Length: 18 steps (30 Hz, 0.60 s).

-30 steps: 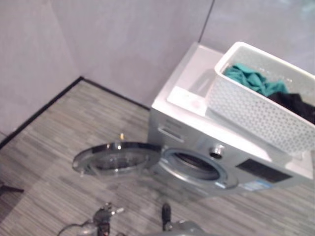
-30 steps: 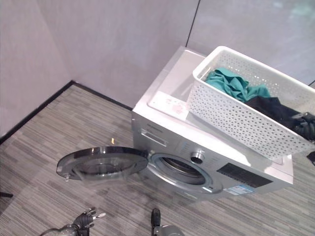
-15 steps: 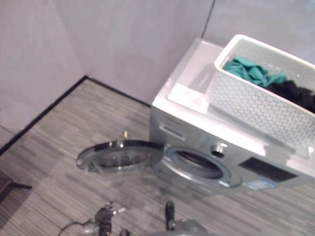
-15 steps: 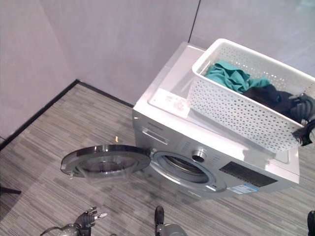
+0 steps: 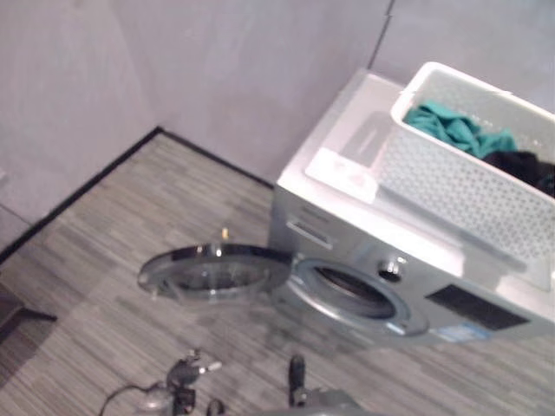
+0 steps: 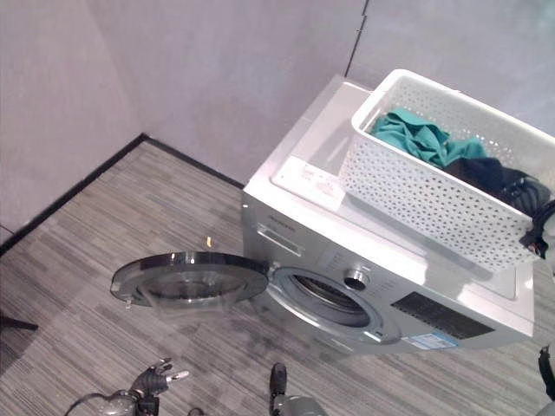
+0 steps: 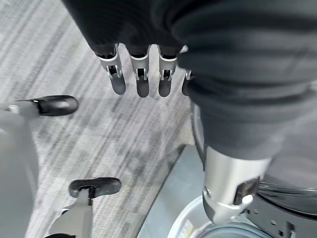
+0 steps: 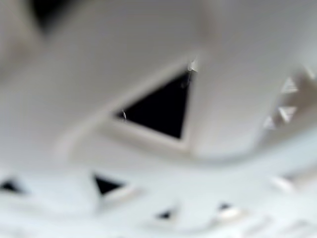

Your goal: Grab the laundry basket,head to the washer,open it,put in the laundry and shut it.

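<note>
A white perforated laundry basket [image 6: 425, 186] stands on top of the silver washer [image 6: 295, 230]. It holds a teal cloth [image 6: 412, 134] and a dark cloth [image 6: 494, 178]. The washer's round door [image 6: 186, 279] hangs wide open to the left, showing the drum opening [image 6: 328, 295]. My right hand [image 6: 542, 227] is at the basket's right end, its dark cover showing at the picture's edge. The right wrist view shows the basket's white lattice [image 8: 148, 163] from very close. My left hand [image 7: 141, 74] hangs over the floor beside the door, fingers straight, holding nothing.
The washer stands in a corner of grey walls [image 6: 217, 69] with a black skirting [image 6: 69, 195]. Striped grey floor [image 6: 104, 234] lies open in front and to the left. A black stand foot [image 6: 13, 322] lies at the far left.
The whole picture has shifted a little, so the camera moved. The basket seems to sit slightly further back from the washer's front edge. The door stays open.
</note>
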Tool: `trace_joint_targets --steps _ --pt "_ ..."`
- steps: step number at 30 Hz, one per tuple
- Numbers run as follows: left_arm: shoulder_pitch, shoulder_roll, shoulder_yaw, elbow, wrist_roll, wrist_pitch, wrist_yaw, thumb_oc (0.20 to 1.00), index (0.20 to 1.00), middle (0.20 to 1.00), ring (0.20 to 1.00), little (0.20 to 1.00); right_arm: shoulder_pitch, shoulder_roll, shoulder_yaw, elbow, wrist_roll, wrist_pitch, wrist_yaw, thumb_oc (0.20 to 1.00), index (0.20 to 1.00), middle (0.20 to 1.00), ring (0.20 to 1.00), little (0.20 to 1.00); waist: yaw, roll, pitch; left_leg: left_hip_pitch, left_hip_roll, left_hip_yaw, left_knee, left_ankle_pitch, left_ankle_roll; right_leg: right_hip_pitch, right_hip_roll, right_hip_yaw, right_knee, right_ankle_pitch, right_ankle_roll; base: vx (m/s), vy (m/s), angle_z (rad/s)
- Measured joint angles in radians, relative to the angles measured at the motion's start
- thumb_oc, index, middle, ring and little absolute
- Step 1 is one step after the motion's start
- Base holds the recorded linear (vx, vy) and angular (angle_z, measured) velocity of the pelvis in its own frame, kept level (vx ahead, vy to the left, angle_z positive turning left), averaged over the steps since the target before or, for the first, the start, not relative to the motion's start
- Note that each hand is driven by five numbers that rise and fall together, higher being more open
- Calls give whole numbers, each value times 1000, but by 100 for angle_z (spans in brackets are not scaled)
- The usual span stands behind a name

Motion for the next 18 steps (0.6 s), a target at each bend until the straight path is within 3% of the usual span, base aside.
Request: trace_joint_targets --steps 5,8,9,11,12,13,18 --pt "17 15 0 0 -1 1 0 1000 1000 1000 1000 1000 -11 24 -2 36 -24 12 28 548 548 548 548 548 2 -14 2 -40 0 -15 20 -4 -6 -26 0 -2 1 4 -5 -51 -14 3" --pt "19 28 0 0 -9 2 0 1000 1000 1000 1000 1000 -14 22 -2 31 -23 17 34 438 438 438 438 438 2 -28 9 -72 2 -18 41 -8 -11 -52 0 -3 10 5 -8 -72 -17 0" --pt "19 31 0 0 -14 2 1 1000 1000 1000 1000 1000 -14 22 -2 29 -24 18 34 360 360 360 360 360 2 -33 10 -81 2 -19 46 -8 -11 -62 0 -3 15 4 -9 -47 -5 -3" --pt "19 37 -1 -1 -19 2 1 1000 1000 1000 1000 1000 -13 23 -2 22 -23 20 34 285 285 285 285 285 2 -41 13 -89 3 -19 49 -8 -12 -73 -1 -2 22 6 -14 -18 1 -1" --pt "19 41 -1 -5 -19 1 0 1000 1000 1000 1000 1000 -14 23 -2 15 -22 23 34 285 285 285 285 285 2 -44 15 -96 3 -18 52 -8 -12 -81 -1 -1 26 5 -14 0 0 0" --pt "20 45 -1 -4 -19 1 1 1000 1000 1000 1000 1000 -13 24 -2 6 -22 25 34 200 200 200 200 200 2 -46 15 -95 3 -18 53 -8 -12 -80 -1 -1 26 5 -14 0 0 0" --pt "22 51 -1 -21 -19 1 0 1000 1000 1000 1000 1000 -18 30 -2 -16 -20 29 37 200 200 200 200 200 2 -48 15 -96 3 -12 54 -8 -12 -87 -1 5 29 -2 -14 -6 5 -4"
